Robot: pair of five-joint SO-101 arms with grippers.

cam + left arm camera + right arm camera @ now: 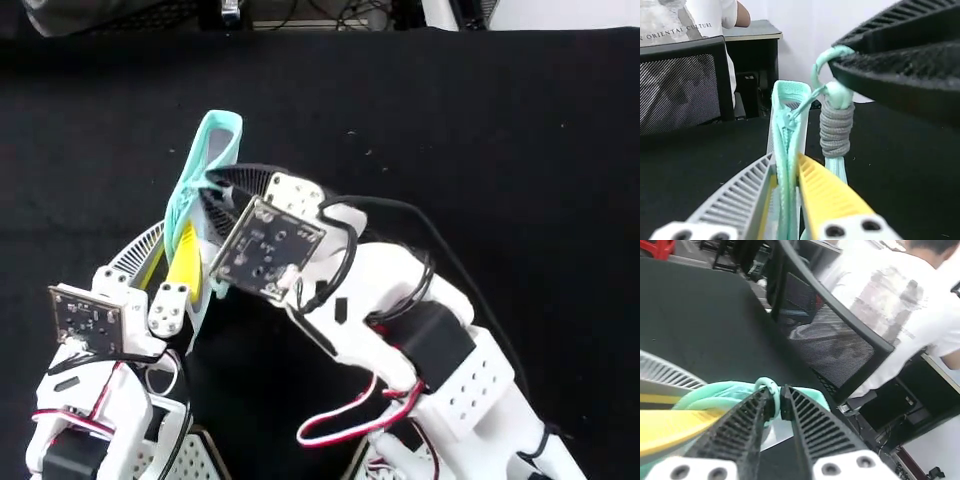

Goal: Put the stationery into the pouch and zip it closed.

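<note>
- Nearest to us, the left gripper [786, 165] is pinched narrow on the near end of the pouch [790, 95]. One grey finger and one yellow finger press against its two sides. We judge this grip is there to anchor the pouch, so that it does not slide when the zip is pulled.
- The pouch is mint green. It stands on its long edge with the zip uppermost and runs away from that gripper across the black table [500, 130].
- Towards the pouch's far end, the right gripper [776, 392] has its two black fingers pressed together on the zipper pull [764, 385], a small mint loop. A grey wrapped cord [835, 130] hangs from the pull, just beside the pouch.
- We judge that one arm braces while the other draws the pull along the pouch.
- We cannot tell how much of the zip is closed.
- From the zipping pose, we judge that the stationery is already inside.
- Our count: one pouch, one zipper pull, one grey cord, two grippers, each holding something.
- Well beyond the pouch's far end, off the table, stands one mesh-backed chair [680, 85].
</note>
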